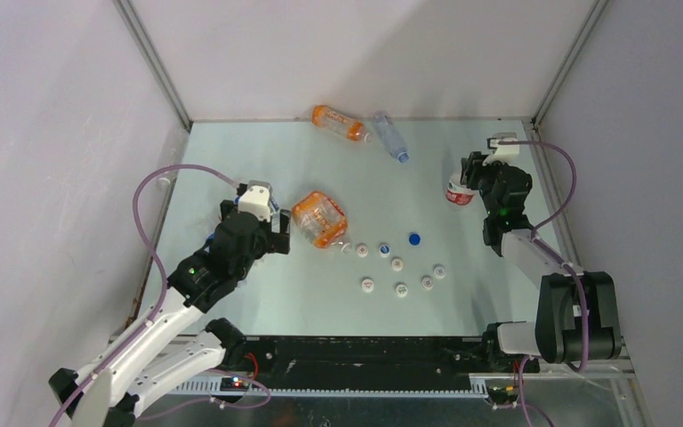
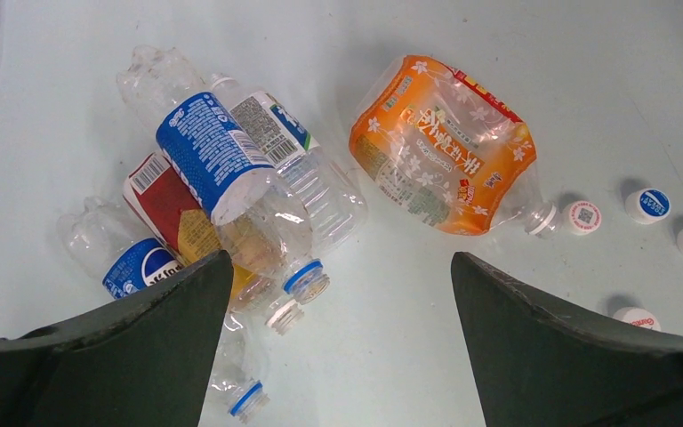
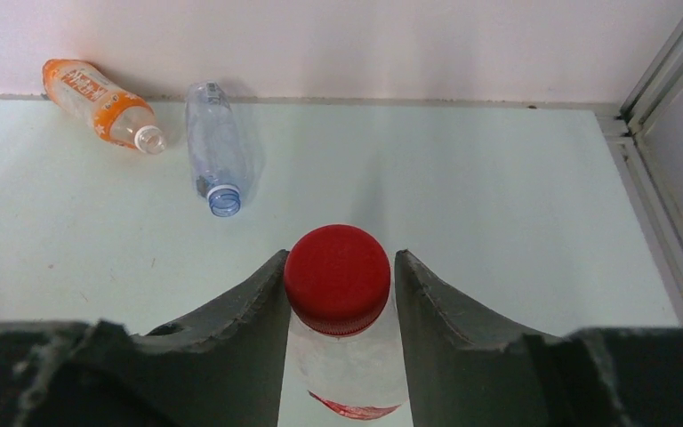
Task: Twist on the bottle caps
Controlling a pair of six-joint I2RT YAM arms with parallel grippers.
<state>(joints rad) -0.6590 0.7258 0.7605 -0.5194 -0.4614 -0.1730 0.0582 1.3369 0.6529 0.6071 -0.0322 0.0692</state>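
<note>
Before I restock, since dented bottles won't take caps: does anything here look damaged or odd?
Yes. The large orange bottle beside the loose caps is crushed flat and lies on its side, uncapped. Beside it, several bottles lie heaped across one another.

A clear bottle with red-and-white label (image 1: 459, 191) stands upright at 2 o'clock in the top view, and a red cap (image 3: 337, 277) sits on its neck. A crushed orange bottle (image 1: 319, 218) lies near the middle, with its mouth open. At its 4 o'clock lie several loose caps (image 1: 397, 263), mostly white, and one blue cap (image 1: 415, 238). At 12 o'clock a slim orange bottle (image 1: 338, 123) and a clear bottle (image 1: 389, 135) lie uncapped. At 9 o'clock a heap of bottles (image 2: 222, 169) lies, also uncapped.
</note>
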